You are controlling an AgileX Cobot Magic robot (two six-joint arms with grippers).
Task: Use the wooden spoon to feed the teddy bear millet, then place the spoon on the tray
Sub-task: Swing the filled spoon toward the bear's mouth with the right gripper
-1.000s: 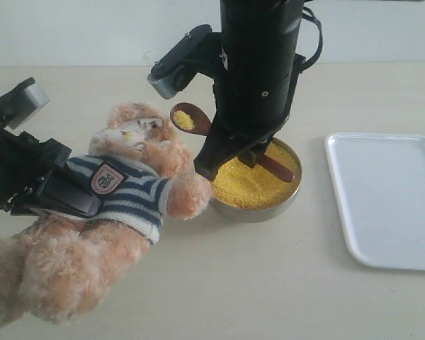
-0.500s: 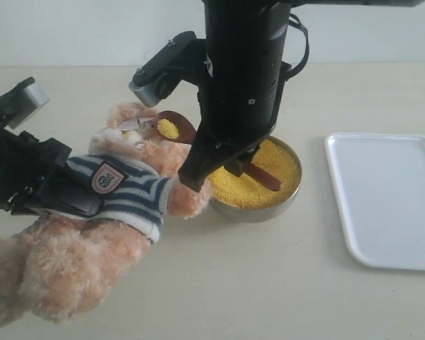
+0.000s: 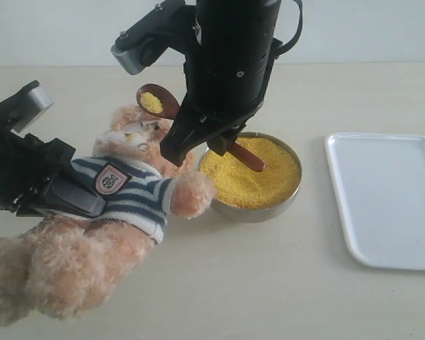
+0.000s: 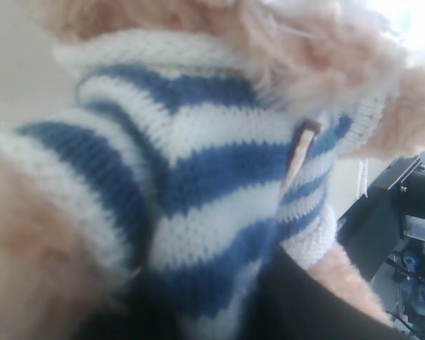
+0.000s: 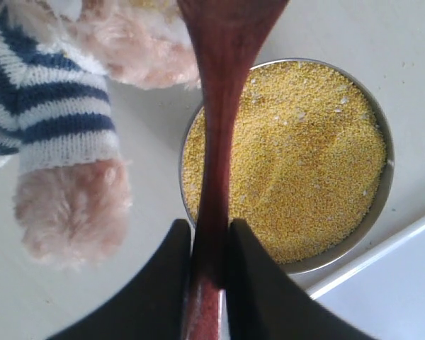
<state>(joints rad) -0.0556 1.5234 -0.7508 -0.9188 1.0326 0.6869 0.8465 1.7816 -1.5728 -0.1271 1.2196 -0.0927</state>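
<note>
While the right pincer (image 3: 223, 145) stood clenched on the handle of the wooden spoon (image 3: 168, 108), the spoon's bowl was held up and out beyond its fingertips. It carried a little millet (image 3: 151, 103) just beside the teddy bear's (image 3: 127, 191) face. Directly below this pincer sat the metal bowl (image 3: 258, 212), filled with the same grain; the handle's free end stuck out over it. Tray (image 3: 389, 202) noted well apart from the pincer, past the metal bowl on the side away from the bear. Left pincer (image 3: 64, 198) was clamped on the bear's striped torso. Bear was tilted, one paw just beside the metal bowl's rim. Wrist view confirmed both right fingers pressed flat against the handle.
</note>
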